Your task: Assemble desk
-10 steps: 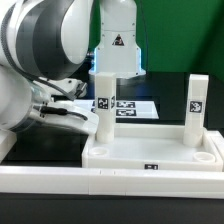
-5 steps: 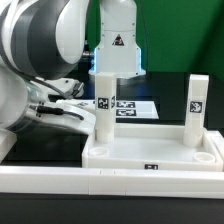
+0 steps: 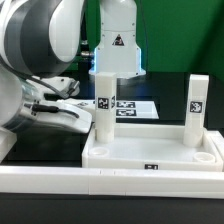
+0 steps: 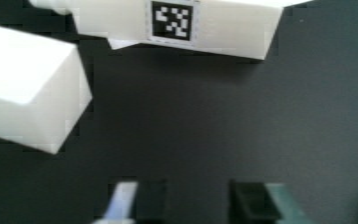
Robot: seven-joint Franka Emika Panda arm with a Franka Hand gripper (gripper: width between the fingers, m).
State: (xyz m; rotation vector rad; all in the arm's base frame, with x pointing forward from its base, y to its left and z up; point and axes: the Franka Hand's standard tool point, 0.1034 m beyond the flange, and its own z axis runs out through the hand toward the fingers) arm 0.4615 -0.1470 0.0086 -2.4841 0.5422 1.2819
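The white tray-like tabletop (image 3: 150,156) lies on the table with two white legs standing upright in it, one at its far left corner (image 3: 102,105) and one at its far right corner (image 3: 195,106). My arm's hand (image 3: 68,112) hangs low over the black table, to the exterior view's left of the left leg. In the wrist view my gripper (image 4: 197,200) is nearly closed with only bare black table between its fingers (image 4: 144,200). Ahead of it lie two loose white legs, one showing a marker (image 4: 176,25) and one plain-sided (image 4: 25,85).
A long white border rail (image 3: 110,186) runs along the front. The marker board (image 3: 135,106) lies flat behind the tabletop. The robot's white base (image 3: 118,40) stands at the back.
The hand has shifted slightly toward the exterior view's left, away from the left upright leg. The tabletop and legs have not moved.
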